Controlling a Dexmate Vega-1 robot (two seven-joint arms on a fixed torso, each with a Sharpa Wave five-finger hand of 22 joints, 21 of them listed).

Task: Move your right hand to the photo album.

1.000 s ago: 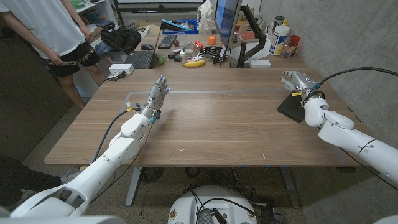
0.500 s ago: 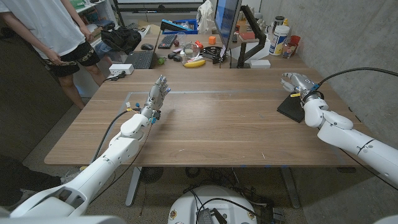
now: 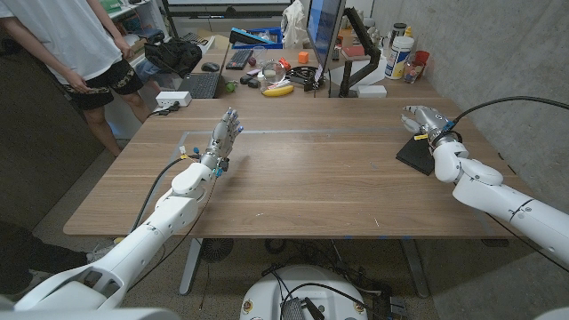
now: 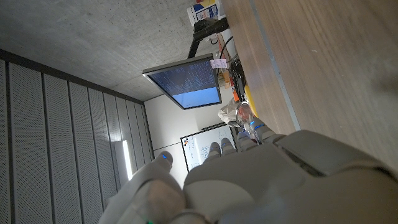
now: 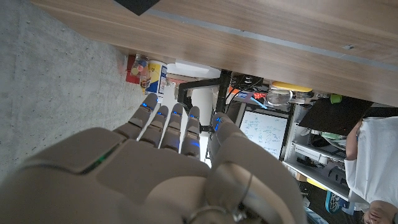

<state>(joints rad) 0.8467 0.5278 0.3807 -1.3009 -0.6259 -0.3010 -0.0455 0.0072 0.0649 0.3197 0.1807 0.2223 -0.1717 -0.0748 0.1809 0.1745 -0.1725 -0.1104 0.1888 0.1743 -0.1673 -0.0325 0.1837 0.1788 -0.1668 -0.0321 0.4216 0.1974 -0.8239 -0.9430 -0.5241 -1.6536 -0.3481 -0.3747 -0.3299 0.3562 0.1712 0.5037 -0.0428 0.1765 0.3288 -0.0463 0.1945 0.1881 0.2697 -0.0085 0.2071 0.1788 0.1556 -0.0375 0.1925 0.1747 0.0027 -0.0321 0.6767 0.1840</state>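
The right hand (image 3: 425,118), fingers apart and holding nothing, hangs over the far end of the dark photo album (image 3: 415,153) at the table's (image 3: 311,178) three o'clock side, probably to reach it, while the open left hand (image 3: 226,135) waits at nine o'clock.

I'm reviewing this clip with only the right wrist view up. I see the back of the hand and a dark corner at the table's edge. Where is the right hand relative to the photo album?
Observer: In the head view the right hand is above the far corner of the black photo album, near the table's right edge.
Operator: Holding anything?
Observer: No, its fingers are apart and nothing is in them.
Operator: And the other hand?
Observer: The left hand is over the table's left part, fingers spread, holding nothing.
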